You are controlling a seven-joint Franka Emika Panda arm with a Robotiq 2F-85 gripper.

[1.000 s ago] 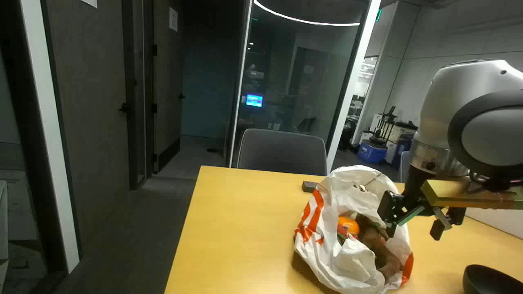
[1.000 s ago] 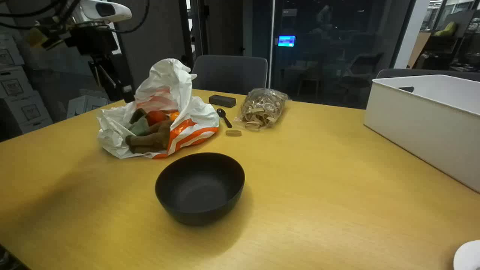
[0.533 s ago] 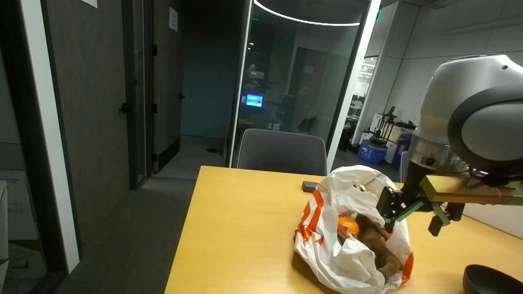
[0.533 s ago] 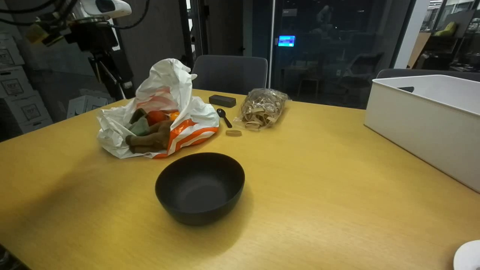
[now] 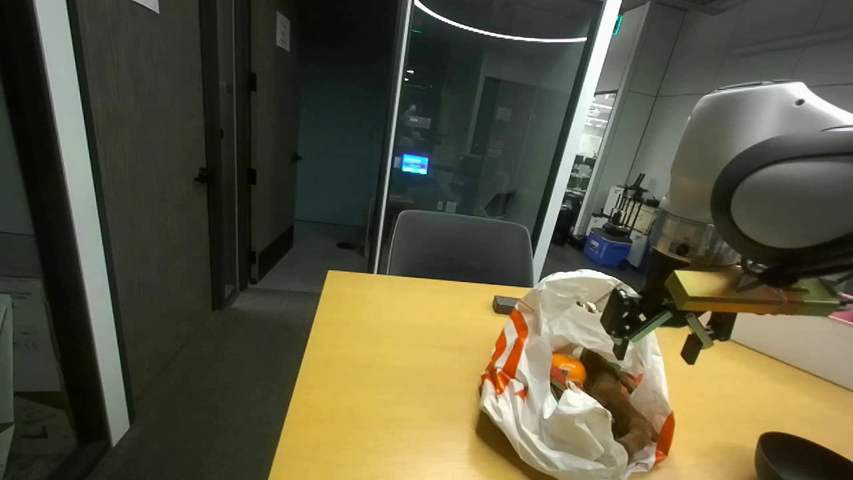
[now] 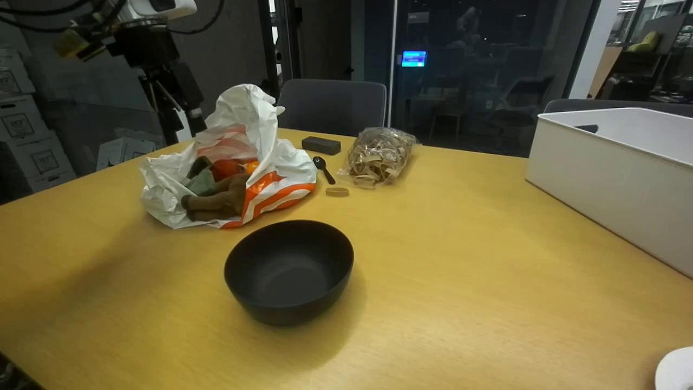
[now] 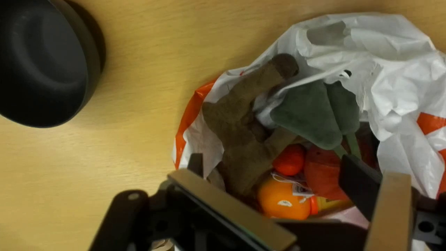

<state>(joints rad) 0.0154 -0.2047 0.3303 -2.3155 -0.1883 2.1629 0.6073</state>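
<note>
White plastic bag with orange stripes (image 5: 578,423) sits, in an exterior view, near the far edge of the worktop (image 5: 386,373); the tool (image 5: 656,350) hangs near it, jaws wide apart, holding nothing; any lowering should be slow, fingertips (image 7: 360,186) clear of the loose rim.

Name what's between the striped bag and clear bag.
A black spoon, with a dark block behind and a tan piece in front, in an exterior view.
</note>
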